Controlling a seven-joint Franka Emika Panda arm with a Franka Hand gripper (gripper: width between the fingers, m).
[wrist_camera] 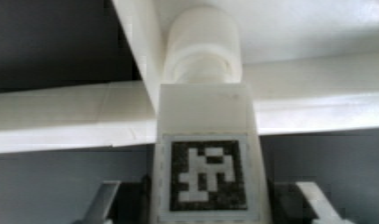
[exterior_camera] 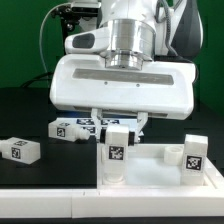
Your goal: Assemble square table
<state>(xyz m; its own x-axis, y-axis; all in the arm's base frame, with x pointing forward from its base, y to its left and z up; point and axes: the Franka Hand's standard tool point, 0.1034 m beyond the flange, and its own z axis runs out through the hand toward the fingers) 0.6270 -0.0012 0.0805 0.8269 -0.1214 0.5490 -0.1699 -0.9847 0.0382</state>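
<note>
The white square table top point(exterior_camera: 150, 176) lies at the exterior view's lower right. One tagged white leg point(exterior_camera: 193, 155) stands upright at its right corner. A second tagged leg point(exterior_camera: 116, 150) stands upright at the top's left corner, directly under my gripper point(exterior_camera: 118, 128). In the wrist view this leg point(wrist_camera: 207, 150) runs down to the table top point(wrist_camera: 70, 112). My gripper point(wrist_camera: 209, 205) straddles it. The fingers hold the leg on both sides, so the jaws are closed on it.
A loose tagged leg point(exterior_camera: 20, 150) lies on the black table at the exterior view's left. Another tagged leg point(exterior_camera: 68, 128) lies behind, beside a row of tags point(exterior_camera: 92, 123) under the hand. A white ledge point(exterior_camera: 50, 205) runs along the front.
</note>
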